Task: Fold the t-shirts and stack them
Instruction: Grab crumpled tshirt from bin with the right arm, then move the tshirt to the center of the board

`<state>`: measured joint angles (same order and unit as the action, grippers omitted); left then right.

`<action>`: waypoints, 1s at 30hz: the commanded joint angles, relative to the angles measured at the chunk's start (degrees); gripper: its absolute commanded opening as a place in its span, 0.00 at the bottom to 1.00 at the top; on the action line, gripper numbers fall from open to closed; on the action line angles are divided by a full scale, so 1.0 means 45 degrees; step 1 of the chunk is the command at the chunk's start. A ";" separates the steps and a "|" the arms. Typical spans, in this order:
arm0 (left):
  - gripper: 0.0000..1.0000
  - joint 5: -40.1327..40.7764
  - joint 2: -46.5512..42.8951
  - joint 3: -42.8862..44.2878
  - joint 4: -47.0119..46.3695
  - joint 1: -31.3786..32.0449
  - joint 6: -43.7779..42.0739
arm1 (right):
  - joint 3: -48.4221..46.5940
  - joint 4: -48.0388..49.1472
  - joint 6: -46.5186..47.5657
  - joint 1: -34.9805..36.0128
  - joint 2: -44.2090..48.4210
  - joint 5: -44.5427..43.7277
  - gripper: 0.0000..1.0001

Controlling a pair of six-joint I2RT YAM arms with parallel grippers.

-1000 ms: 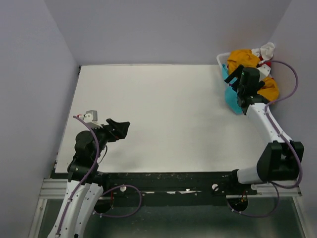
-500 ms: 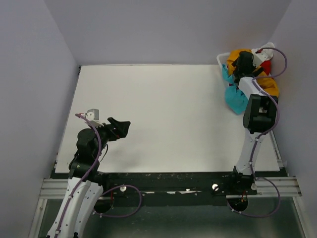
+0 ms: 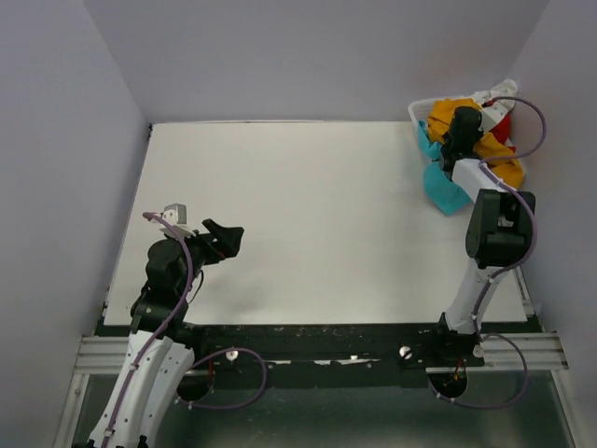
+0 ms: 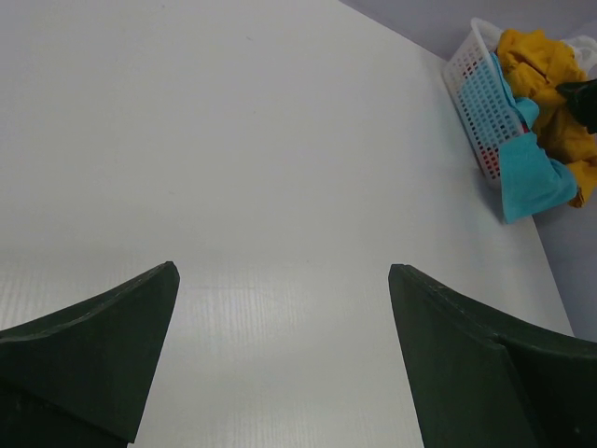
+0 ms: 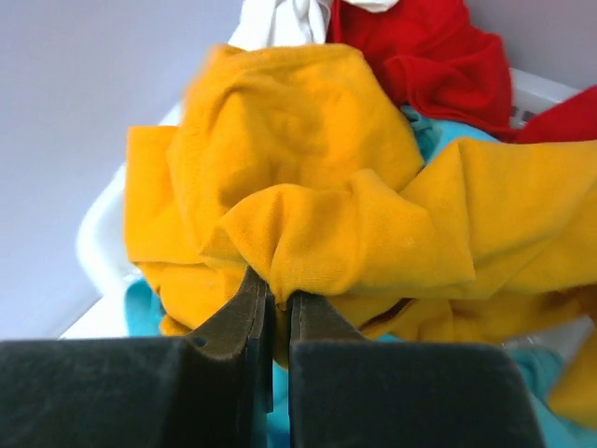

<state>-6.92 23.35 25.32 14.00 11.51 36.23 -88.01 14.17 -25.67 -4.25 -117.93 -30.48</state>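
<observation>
The t-shirts lie heaped in a white lattice basket (image 3: 416,113) at the table's far right corner. A mustard-orange shirt (image 5: 298,159) lies on top (image 3: 448,109). My right gripper (image 5: 278,297) is shut on a bunched fold of it, reaching into the basket (image 3: 460,133). A turquoise shirt (image 3: 444,190) spills over the basket's side onto the table (image 4: 534,175). Behind the orange one lie a red shirt (image 5: 438,56) and a white shirt (image 5: 289,19). My left gripper (image 3: 227,239) hovers open over the near left of the table, nothing between its fingers (image 4: 283,271).
The white table (image 3: 308,205) ends at grey walls behind and on both sides. The basket (image 4: 476,89) stands against the right wall. The right arm stretches along the table's right edge.
My right gripper has moved further into the basket and shut on the mustard-orange shirt; it was open a second ago. The left arm has stayed put.
</observation>
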 commanded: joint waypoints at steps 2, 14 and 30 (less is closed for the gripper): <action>0.99 0.0141 -0.0278 0.0299 0.0248 0.0060 -0.0121 | 0.2734 0.2904 -0.0014 0.0570 0.4665 0.1698 0.01; 0.99 -0.0715 -0.0390 0.0507 -0.0094 0.0066 0.0328 | -0.3924 -0.2730 0.0911 0.2295 0.6226 1.0254 0.01; 0.99 0.0948 -0.1974 0.1359 0.3157 0.0071 0.2287 | -0.0233 -0.6320 -0.0218 0.9182 0.8237 0.9392 0.01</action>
<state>-6.04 15.35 30.15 21.02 11.66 42.54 -99.09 -10.94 -25.71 30.39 -84.68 22.04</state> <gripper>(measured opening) 0.984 0.075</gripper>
